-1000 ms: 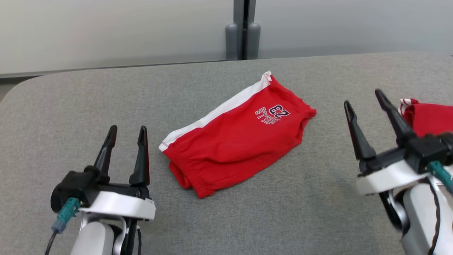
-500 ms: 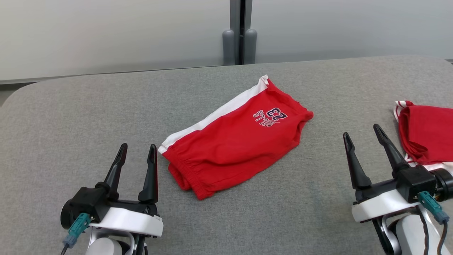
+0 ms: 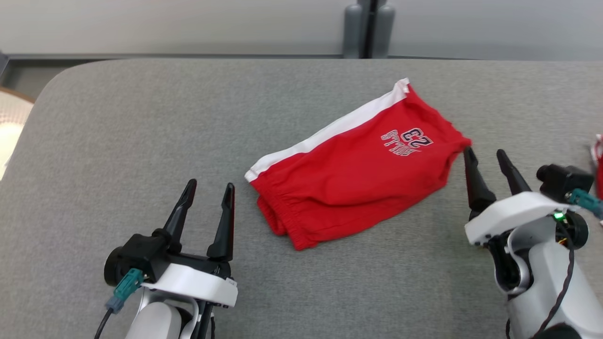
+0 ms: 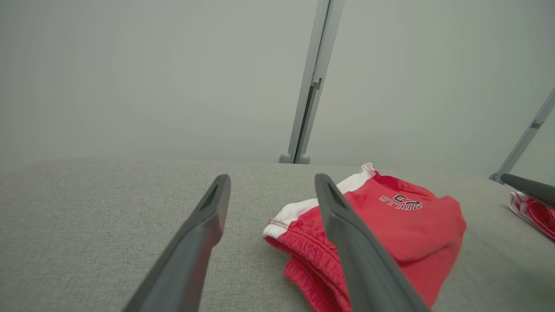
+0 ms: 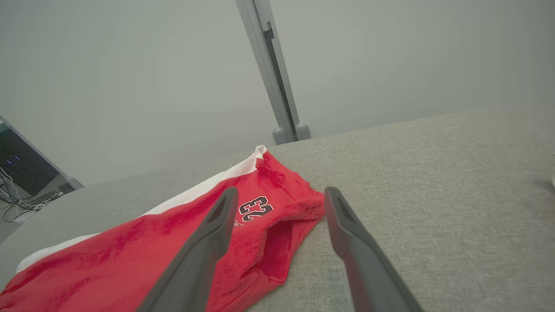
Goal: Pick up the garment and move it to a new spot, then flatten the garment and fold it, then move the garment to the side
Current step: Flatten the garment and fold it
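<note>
Both hands are spread wide, nothing in either one. The left gripper (image 3: 210,183) is held well up off the near-left corner of the red shorts (image 3: 358,179), close to the waistband (image 3: 278,221) but clear of it. The right gripper (image 3: 484,151) is moving at the opposite end. In its own wrist view the leg opening (image 5: 277,247) sits right in the gap between its fingers. One fingertip is right at the cloth's edge, and I can't tell if it actually touches.

My read is that they're bracketing the shorts end to end so that each one has an end within reach.

The shorts lie diagonally in the middle of the grey padded table (image 3: 118,132), waistband end toward the robot's left and leg end further back and to its right. There's a white stripe (image 3: 330,132) along the far long edge and a 23 print (image 3: 407,140) with lettering near the leg end, upside down from the robot's side.

They look doubled over, one leg on the other, but puffy, with soft bulges and a scrunched elastic. That could be a rough fold waiting to be slid aside, or a garment just laid there that needs smoothing, and honestly it fits either.

There's also a sliver of another red-and-white cloth (image 3: 599,165) at the table's right edge.
</note>
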You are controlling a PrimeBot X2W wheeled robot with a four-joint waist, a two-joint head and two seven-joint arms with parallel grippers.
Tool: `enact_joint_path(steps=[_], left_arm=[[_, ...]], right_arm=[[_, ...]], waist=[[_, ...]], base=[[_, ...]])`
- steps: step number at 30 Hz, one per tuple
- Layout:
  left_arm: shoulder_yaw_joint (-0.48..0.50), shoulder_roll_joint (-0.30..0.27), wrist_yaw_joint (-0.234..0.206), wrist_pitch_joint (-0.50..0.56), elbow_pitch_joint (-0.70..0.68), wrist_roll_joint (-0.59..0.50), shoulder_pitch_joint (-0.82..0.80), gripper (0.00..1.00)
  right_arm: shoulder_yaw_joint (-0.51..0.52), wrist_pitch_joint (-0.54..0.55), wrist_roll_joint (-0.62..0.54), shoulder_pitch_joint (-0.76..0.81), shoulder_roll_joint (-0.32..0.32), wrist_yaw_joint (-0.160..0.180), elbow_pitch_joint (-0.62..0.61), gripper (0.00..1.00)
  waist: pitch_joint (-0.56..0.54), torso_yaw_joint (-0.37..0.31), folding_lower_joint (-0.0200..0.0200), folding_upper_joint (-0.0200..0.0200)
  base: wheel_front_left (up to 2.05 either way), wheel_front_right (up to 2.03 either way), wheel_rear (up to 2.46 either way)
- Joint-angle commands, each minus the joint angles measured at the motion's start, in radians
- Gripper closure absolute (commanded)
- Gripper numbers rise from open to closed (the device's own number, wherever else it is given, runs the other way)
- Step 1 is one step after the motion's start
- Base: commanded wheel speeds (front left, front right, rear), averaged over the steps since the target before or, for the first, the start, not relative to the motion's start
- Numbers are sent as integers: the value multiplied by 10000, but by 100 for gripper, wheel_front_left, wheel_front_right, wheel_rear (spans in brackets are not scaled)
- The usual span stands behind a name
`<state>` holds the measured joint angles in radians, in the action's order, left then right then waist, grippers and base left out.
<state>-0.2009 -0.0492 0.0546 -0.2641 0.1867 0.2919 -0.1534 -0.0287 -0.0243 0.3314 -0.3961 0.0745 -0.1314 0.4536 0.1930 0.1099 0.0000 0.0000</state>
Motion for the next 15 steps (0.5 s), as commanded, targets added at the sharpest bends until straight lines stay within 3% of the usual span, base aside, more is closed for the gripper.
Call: enact_joint_path(steps=[1, 6, 15], left_arm=[[-63, -35, -6, 3, -14, 48, -211, 0], [-416, -30, -139, 3, -64, 294, -515, 0], [-611, -27, -300, 3, -333, 483, -770, 0]], right_arm=[[172, 187, 67, -237, -14, 16, 152, 0], [1475, 1010, -72, -1078, -79, 11, 1182, 0], [3464, 2027, -1475, -2173, -166, 11, 2708, 0]], waist=[[346, 374, 0, 0], [724, 977, 0, 0], [1091, 1610, 0, 0]], base=[[0, 0, 0], [0, 0, 0], [0, 0, 0]])
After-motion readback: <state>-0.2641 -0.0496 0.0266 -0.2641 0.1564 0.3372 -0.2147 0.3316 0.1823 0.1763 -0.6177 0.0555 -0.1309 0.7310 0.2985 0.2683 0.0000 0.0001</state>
